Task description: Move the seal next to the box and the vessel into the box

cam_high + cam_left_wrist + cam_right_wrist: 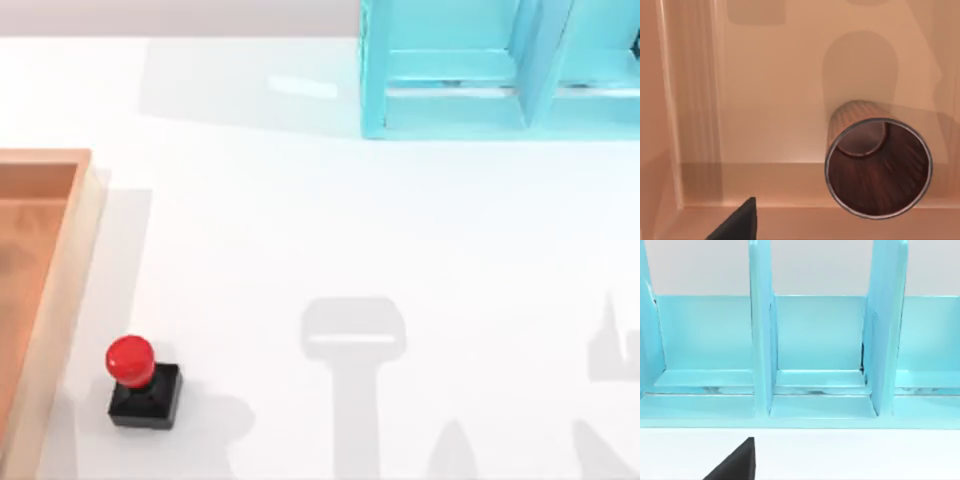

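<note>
Seal (140, 383), a small stamp with round red knob on a black square block, is standing near the surface's front-left corner, just beside the shallow light-wood box (60, 300). It looks rigid and light; its knob is offering the natural hold. Tapered copper-brown vessel (875, 165) is sitting inside the box below the left tool, whose state I cannot tell. Cyan shelf frame (500, 70) is standing well apart at the far edge, blocking nothing.
</note>
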Motion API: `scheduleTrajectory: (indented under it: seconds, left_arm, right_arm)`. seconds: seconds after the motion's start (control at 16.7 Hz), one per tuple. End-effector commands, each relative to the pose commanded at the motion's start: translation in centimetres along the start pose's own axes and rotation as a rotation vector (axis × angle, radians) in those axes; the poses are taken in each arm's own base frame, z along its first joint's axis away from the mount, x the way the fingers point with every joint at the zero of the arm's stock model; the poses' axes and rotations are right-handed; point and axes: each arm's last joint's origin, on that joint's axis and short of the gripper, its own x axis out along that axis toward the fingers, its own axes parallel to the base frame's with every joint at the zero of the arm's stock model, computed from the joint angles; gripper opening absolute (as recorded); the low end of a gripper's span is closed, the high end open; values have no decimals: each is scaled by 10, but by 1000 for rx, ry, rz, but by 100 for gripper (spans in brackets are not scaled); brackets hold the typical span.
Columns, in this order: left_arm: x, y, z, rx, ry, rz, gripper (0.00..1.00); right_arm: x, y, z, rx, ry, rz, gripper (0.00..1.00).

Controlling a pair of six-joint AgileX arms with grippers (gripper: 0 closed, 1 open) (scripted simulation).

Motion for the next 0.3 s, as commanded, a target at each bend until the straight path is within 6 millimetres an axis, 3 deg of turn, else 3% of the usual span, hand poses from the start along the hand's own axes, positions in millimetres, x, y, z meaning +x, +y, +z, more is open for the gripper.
scheduleTrajectory:
  seconds: [0.3]
  left_arm:
    - [-28,-2,0,0,-8,4,100]
  right_arm:
    - [0,0,0,0,0,0,100]
